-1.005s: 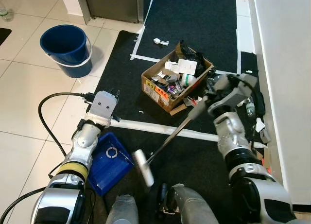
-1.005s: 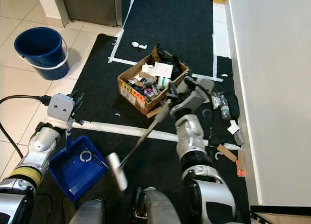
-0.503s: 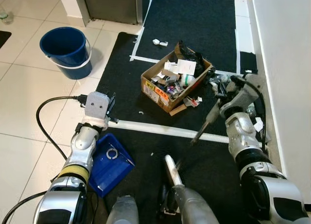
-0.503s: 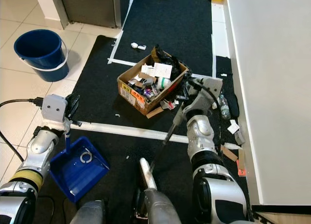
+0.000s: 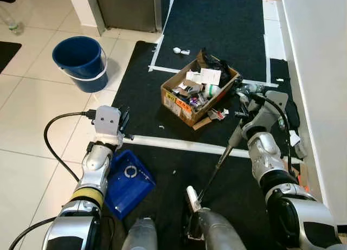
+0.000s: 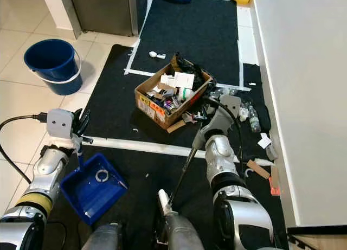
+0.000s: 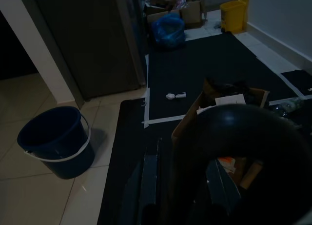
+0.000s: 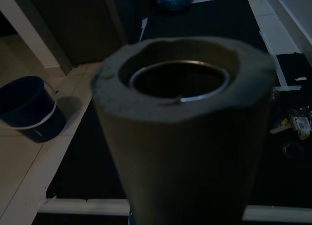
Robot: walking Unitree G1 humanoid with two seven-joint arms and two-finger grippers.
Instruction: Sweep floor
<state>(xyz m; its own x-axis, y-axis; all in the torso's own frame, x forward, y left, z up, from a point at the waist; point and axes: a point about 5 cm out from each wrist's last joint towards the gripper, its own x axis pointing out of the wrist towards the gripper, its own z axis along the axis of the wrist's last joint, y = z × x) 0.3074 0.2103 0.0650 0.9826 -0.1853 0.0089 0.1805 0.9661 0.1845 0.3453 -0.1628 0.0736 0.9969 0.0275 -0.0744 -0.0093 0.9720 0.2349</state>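
A humanoid robot stands on a black floor mat (image 5: pixel 217 22) crossed by white tape lines (image 5: pixel 179 145), a cleaning tool in each arm. The right gripper (image 5: pixel 238 132) is clenched around the grey padded handle of a long-handled broom (image 5: pixel 214 171), whose thin metal shaft slants down across the mat to a pale head (image 5: pixel 192 197) lying close to the robot's legs. The right wrist view looks straight down the hollow end of that grey handle (image 8: pixel 183 117). The left gripper (image 5: pixel 120 126) grips the upright handle of a blue plastic dustpan (image 5: pixel 126 179), which rests wholly on the black mat. Ahead of the broom sits an open brown cardboard box (image 5: pixel 198 93) heaped with papers and mixed rubbish, with more loose litter (image 5: pixel 271 111) scattered beside it toward the white wall (image 5: pixel 320 71). A round blue plastic bucket (image 5: pixel 81 61) with a white handle stands on the tiles, well apart from the box.
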